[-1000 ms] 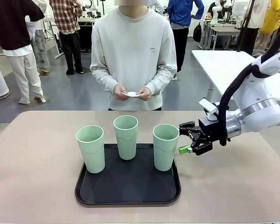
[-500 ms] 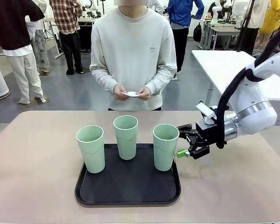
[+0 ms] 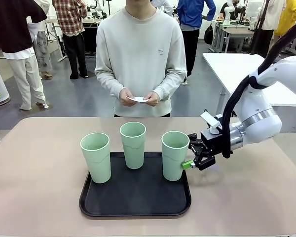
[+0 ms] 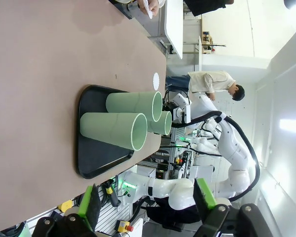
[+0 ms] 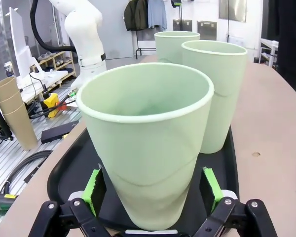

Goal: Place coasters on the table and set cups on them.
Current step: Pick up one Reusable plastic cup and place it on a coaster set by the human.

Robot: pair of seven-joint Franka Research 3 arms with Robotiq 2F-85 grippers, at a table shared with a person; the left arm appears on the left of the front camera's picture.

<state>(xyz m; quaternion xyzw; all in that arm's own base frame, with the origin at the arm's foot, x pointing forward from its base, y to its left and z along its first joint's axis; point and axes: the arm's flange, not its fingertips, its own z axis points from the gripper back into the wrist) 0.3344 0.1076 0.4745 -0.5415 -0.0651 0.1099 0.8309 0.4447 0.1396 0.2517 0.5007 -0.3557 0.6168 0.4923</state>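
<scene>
Upright on a black rounded tray (image 3: pixel 133 203), no coaster under any of them: three pale mint-green plastic tumblers. Left cup (image 3: pixel 95 159) toward the tray's left side, middle cup (image 3: pixel 133 146) farther back at the tray's far edge, right cup (image 3: pixel 174 157) near the tray's right edge, all apart from one another. Thin white paper coasters (image 3: pixel 139 99) off the desk, pinched between the person's hands (image 3: pixel 127 97) at waist height beyond the far edge; count not readable. Tray flat on the beige-pink desk (image 3: pixel 34 197), roughly at its middle. Right hand (image 3: pixel 191 151) low and level at the right cup's right side, reaching in from the right on its white arm, pads apart. From the right wrist camera, right hand (image 5: pixel 152 193) straddling that cup's lower body, one green pad (image 5: pixel 94 190) on each side, just beside the wall; contact not possible to judge, cup base on the tray. Behind it in that view, the other two tumblers in a row. Left hand (image 4: pixel 148 202) spread wide with nothing between its green pads (image 4: pixel 91 207), well apart from the tray, looking along the desk toward the three tumblers in a rolled view. Beyond the desk, a person in a pale sweatshirt (image 3: pixel 140 54) facing the robot.
</scene>
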